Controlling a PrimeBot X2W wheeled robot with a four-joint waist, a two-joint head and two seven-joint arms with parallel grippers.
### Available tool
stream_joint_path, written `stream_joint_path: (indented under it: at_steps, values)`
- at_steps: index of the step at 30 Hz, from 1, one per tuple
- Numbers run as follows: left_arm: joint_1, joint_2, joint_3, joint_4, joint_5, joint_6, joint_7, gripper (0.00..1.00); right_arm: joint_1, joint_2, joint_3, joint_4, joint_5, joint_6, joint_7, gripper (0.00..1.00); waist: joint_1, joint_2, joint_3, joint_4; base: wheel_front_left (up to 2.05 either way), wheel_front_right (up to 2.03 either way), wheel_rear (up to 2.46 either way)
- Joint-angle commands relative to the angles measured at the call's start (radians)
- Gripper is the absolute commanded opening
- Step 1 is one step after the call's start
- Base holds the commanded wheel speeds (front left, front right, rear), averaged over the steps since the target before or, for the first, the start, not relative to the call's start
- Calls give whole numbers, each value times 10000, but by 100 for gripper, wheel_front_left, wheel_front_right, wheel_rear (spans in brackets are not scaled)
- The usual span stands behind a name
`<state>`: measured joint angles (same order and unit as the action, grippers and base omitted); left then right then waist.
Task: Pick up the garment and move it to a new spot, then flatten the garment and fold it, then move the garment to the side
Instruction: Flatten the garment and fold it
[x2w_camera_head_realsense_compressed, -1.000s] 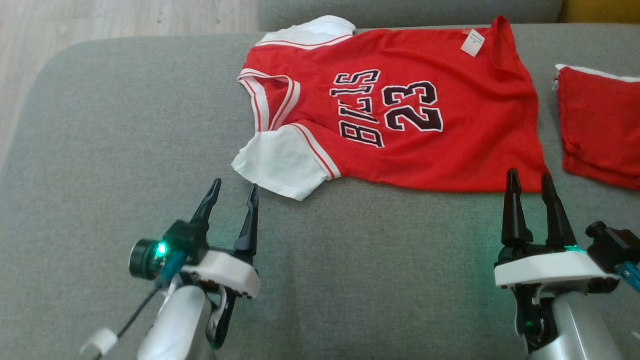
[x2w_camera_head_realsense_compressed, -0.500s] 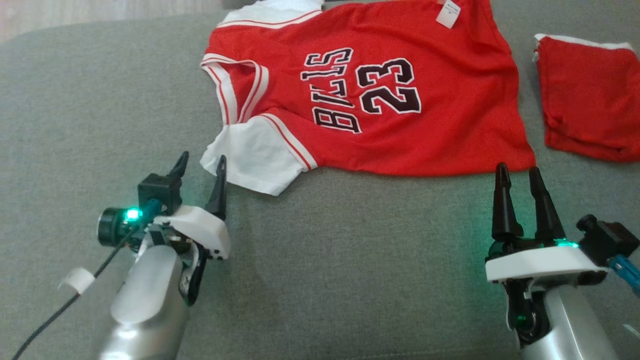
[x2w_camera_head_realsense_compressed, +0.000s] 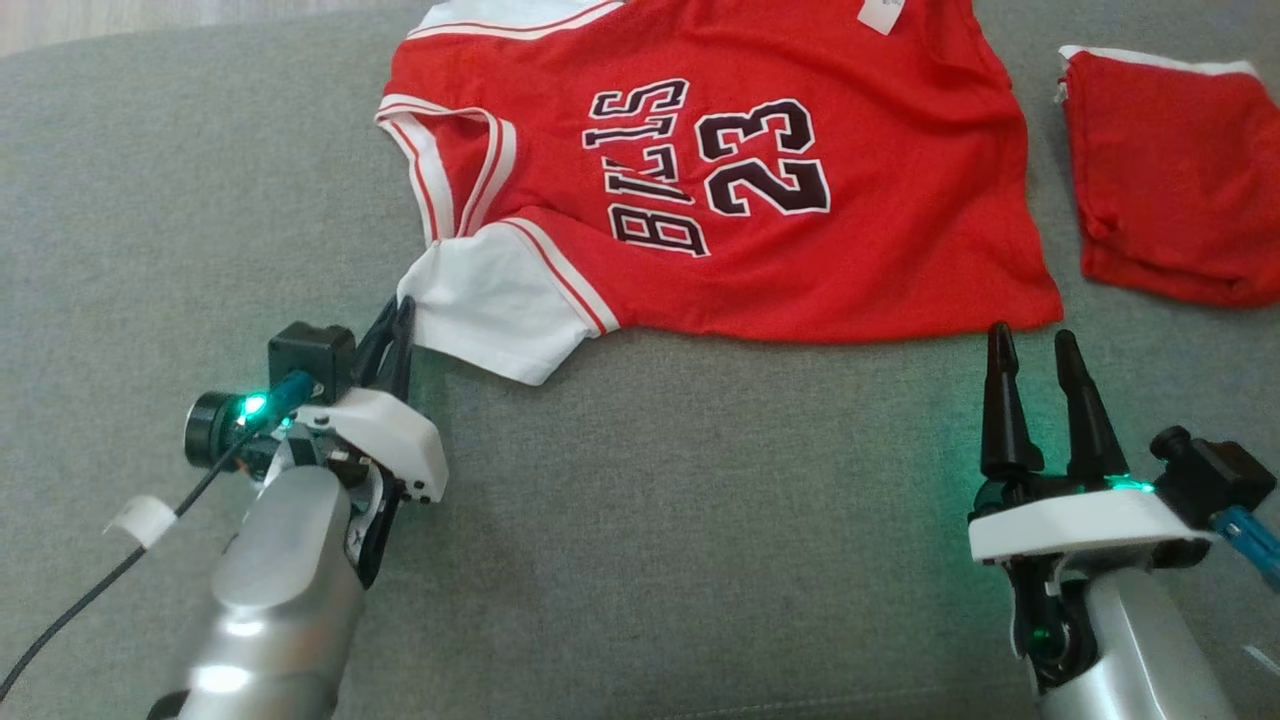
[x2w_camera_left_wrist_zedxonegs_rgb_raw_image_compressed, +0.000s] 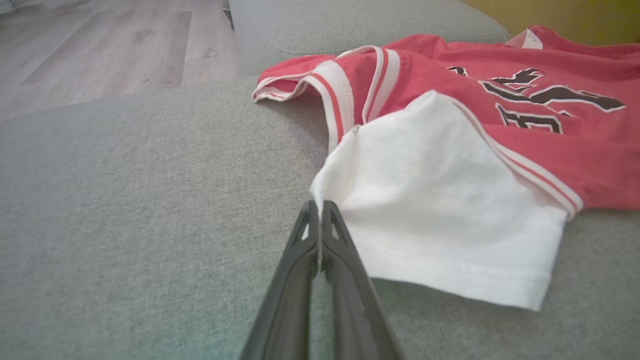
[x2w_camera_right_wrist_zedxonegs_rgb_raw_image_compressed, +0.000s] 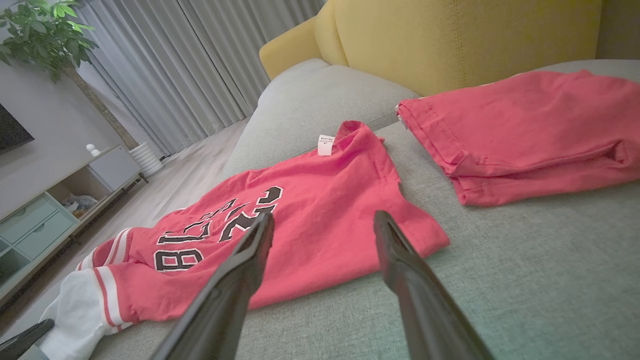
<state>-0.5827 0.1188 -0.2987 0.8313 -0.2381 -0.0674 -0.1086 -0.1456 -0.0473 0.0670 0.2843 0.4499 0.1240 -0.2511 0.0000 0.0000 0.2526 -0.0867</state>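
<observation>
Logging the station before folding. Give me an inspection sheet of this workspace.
Surface: grey sofa cushion, soft fabric.
Job's things: red jersey spread out, print up; white sleeve nearest the left arm.
Clutter: folded red garment beside the jersey, apart from it.
Grippers: left gripper shut on the sleeve's edge; right gripper open, just short of the hem.
Cables: black cable trailing from the left arm.
Surroundings: wood floor, yellow backrest, curtains, plant, cabinet.

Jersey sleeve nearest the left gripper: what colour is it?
The sleeve is plain white; the left wrist view shows it best.
</observation>
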Motion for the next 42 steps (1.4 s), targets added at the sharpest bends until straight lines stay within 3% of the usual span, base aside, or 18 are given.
stream_joint_path:
  at_steps: [1,11,18,26,33,34,35,42]
  values:
    - [-434,236,199,-121,-125,-100,-201,0,-263,-30,221,-227,-33,67,-106,100,0,0,-65,69,0,0,0]
    - [-260,201,231,31,-428,-125,-862,0,-185,-30,8,-48,-173,67,-107,100,0,0,-595,632,0,0,0]
    - [409,265,94,-281,-505,-141,-780,0,24,-30,-50,268,-248,67,-107,100,0,0,-1098,1279,0,0,0]
    - [1858,206,-602,-1451,-501,-293,297,0,153,-30,-57,696,-318,67,-107,100,0,0,-1545,1902,0,0,0]
    - [3302,551,-1542,-2814,-240,-286,2082,0,229,-30,10,930,-209,67,-107,100,0,0,-1847,2116,0,0,0]
    - [3398,622,-1543,-3066,-179,-137,2185,29,241,-30,35,946,-182,67,-107,100,0,0,-1880,2134,0,0,0]
    - [3445,667,-1491,-3333,-138,39,2171,100,248,-30,64,955,-155,67,-107,100,0,0,-1903,2146,0,0,0]
    - [3311,620,-1044,-4961,-94,834,1306,100,240,-30,306,835,-85,67,-107,100,0,0,-2016,2175,0,0,0]
